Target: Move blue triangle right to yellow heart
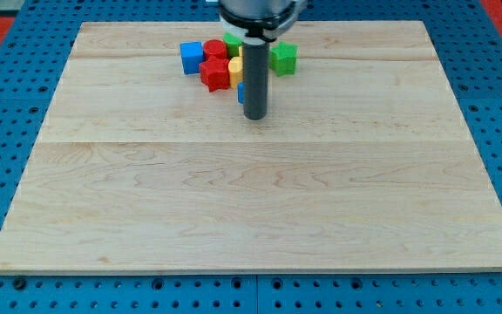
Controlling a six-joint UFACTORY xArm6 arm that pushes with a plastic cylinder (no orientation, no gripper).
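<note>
My tip (254, 116) rests on the board near the view's top centre, just below a tight cluster of blocks. A sliver of a blue block (240, 92), probably the blue triangle, shows at the rod's left edge; the rod hides most of it. A yellow block (236, 70), likely the yellow heart, sits just above it, also partly hidden by the rod. The tip is right beside the blue piece, on its right and slightly lower.
A blue cube (190, 58) sits at the cluster's left. A red block (215, 73) and another red piece (215, 49) lie beside it. A green block (233, 41) is at the top and a green star-like block (283, 58) right of the rod. The wooden board (251, 201) lies on a blue pegboard.
</note>
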